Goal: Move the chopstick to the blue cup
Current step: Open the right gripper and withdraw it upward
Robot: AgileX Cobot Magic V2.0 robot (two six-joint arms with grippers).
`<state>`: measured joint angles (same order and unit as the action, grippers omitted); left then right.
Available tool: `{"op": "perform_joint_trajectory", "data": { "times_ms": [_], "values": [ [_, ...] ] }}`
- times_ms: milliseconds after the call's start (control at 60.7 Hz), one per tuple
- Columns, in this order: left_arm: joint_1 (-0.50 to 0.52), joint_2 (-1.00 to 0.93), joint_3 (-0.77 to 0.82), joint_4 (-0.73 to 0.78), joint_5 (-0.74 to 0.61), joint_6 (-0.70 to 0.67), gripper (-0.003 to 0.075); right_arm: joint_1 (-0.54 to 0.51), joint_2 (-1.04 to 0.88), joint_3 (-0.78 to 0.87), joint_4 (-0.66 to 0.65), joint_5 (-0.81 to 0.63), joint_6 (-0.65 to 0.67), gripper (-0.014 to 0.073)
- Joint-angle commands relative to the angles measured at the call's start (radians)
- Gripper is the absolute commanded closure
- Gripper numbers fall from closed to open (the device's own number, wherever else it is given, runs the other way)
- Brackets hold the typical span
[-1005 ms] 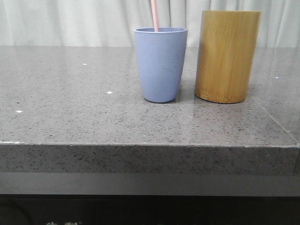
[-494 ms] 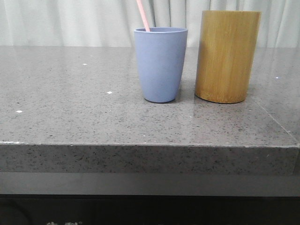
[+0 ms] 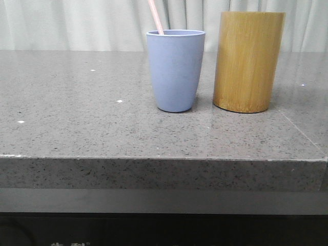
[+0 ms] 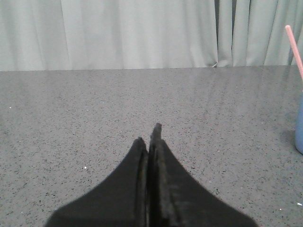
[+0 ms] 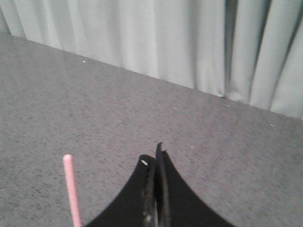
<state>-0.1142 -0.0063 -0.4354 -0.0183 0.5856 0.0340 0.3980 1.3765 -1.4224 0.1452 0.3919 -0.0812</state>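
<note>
Thin pale pink chopstick [image 3: 156, 17], upper centre of front view, leans left out of matte lavender-blue tapered cup [image 3: 175, 70], only slim upper end showing. Left gripper [image 4: 149, 137]: fingers pressed together, empty. Right gripper [image 5: 156, 158]: likewise pressed together, empty

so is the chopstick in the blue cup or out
In: the pink chopstick rises from inside the blue cup, leaning left against its rim.

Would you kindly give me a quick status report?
Left gripper and right gripper shut, empty. Chopstick leans in blue cup. Bamboo holder beside it.
</note>
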Motion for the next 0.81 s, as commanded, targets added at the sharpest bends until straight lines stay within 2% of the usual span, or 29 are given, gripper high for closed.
{"op": "perform_joint_trajectory", "data": {
  "times_ms": [0,82,263,412,659,790],
  "values": [
    [0.002,0.0,-0.023,-0.008,-0.084,-0.009,0.0739,-0.081,-0.077,-0.039,-0.009,0.019,-0.002,0.0701],
    [0.002,0.0,-0.023,-0.008,-0.084,-0.009,0.0739,-0.149,-0.117,-0.029,-0.031,0.094,-0.002,0.0701],
    [0.002,0.0,-0.023,-0.008,-0.084,-0.009,0.0739,-0.273,-0.257,0.097,-0.06,0.109,-0.002,0.0701],
    [0.002,0.0,-0.023,-0.008,-0.084,-0.009,0.0739,-0.28,-0.406,0.275,-0.06,0.06,-0.002,0.0704],
    [0.002,0.0,-0.023,-0.008,-0.084,-0.009,0.0739,-0.28,-0.715,0.66,-0.047,-0.172,-0.002,0.0704],
    [0.002,0.0,-0.023,-0.008,-0.084,-0.009,0.0739,-0.28,-0.886,0.858,-0.035,-0.202,-0.002,0.0704]
  ]
}}
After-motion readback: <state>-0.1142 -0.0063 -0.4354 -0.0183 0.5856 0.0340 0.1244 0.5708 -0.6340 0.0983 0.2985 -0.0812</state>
